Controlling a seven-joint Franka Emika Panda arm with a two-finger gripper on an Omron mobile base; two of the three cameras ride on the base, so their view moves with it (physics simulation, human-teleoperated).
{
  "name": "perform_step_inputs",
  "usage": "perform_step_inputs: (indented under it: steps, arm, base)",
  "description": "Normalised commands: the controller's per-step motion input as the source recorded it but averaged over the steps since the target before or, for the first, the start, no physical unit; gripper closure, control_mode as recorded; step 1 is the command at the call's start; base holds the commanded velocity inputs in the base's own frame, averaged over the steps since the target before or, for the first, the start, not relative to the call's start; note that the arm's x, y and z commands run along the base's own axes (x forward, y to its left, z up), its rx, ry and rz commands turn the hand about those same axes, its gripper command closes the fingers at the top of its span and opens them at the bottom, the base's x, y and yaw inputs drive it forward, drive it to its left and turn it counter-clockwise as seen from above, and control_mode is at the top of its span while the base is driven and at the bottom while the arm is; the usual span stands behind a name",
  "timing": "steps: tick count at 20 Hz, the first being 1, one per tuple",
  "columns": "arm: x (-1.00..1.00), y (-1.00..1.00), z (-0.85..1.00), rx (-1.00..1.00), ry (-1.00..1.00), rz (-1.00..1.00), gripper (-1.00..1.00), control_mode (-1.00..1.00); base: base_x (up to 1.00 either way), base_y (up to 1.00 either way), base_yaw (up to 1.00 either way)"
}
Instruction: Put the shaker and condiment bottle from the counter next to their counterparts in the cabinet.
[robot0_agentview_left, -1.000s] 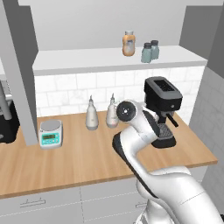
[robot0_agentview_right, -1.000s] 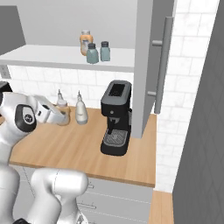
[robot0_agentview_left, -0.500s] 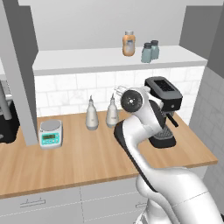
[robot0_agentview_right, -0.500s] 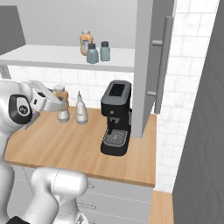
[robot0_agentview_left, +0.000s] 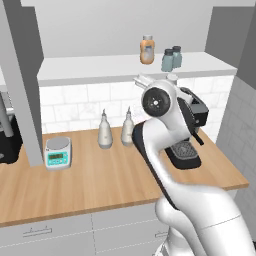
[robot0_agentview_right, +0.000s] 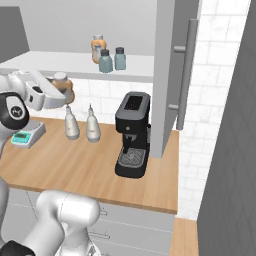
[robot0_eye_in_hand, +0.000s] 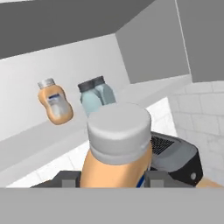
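Observation:
My gripper (robot0_agentview_right: 59, 94) is shut on the condiment bottle (robot0_agentview_right: 63, 85), orange-brown with a pale grey cap, held in the air just below the front edge of the cabinet shelf (robot0_agentview_right: 60, 62). In the hand view the bottle (robot0_eye_in_hand: 118, 148) rises between my fingertips (robot0_eye_in_hand: 70, 179). On the shelf stands its orange twin (robot0_agentview_left: 146, 50) (robot0_eye_in_hand: 54, 105). Right of the twin, two grey-blue dark-capped shakers (robot0_agentview_left: 167, 60) (robot0_agentview_left: 176, 56) stand side by side. The counter (robot0_agentview_left: 90, 175) lies below.
A black coffee machine (robot0_agentview_right: 132, 132) stands on the counter at the right. Two white teardrop bottles (robot0_agentview_left: 104, 131) (robot0_agentview_left: 127, 129) stand by the tiled wall, with a small scale (robot0_agentview_left: 57, 151) to their left. An open cabinet door (robot0_agentview_right: 170, 75) hangs right of the shelf.
The arm has lifted the bottle from just above the counter to the height of the shelf edge. The things on the shelf and counter have not moved.

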Motion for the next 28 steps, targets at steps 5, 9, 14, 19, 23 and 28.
perform_step_inputs:
  steps: [5,9,14,19,23,28]
  arm:
    - [-0.11,0.0,0.64,0.0,-0.1,0.03,1.0,-1.0]
    - [0.0,0.0,0.65,0.0,-0.01,0.04,1.0,-1.0]
    - [0.0,0.0,0.56,0.0,0.0,0.05,1.0,-1.0]
    - [-0.02,0.22,0.12,-0.04,0.04,0.03,1.0,-1.0]
    - [0.11,0.1,0.0,-0.05,0.07,0.1,1.0,-1.0]
    - [0.39,0.0,0.0,0.0,0.08,0.12,1.0,-1.0]
  base:
    - [0.0,0.0,0.0]
    - [0.0,0.0,0.0]
    - [0.0,0.0,0.0]
    - [0.0,0.0,0.0]
    - [0.0,0.0,0.0]
    - [0.0,0.0,0.0]
